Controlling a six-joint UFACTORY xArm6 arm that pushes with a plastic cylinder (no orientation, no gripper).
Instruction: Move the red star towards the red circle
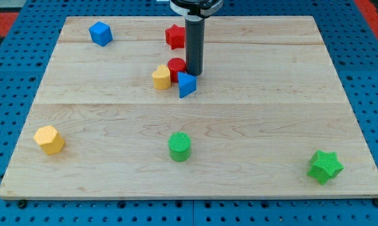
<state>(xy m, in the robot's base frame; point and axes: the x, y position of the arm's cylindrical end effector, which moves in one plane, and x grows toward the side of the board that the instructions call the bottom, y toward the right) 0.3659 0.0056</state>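
Observation:
The red star lies near the view's top centre, partly hidden behind the dark rod. The red circle sits just below it, touching a yellow heart-shaped block on its left and a blue triangle below right. My tip rests on the board just right of the red circle and above the blue triangle, below and to the right of the red star.
A blue cube sits at the view's top left. A yellow hexagon is at the bottom left, a green cylinder at bottom centre, a green star at the bottom right. The wooden board lies on a blue pegboard.

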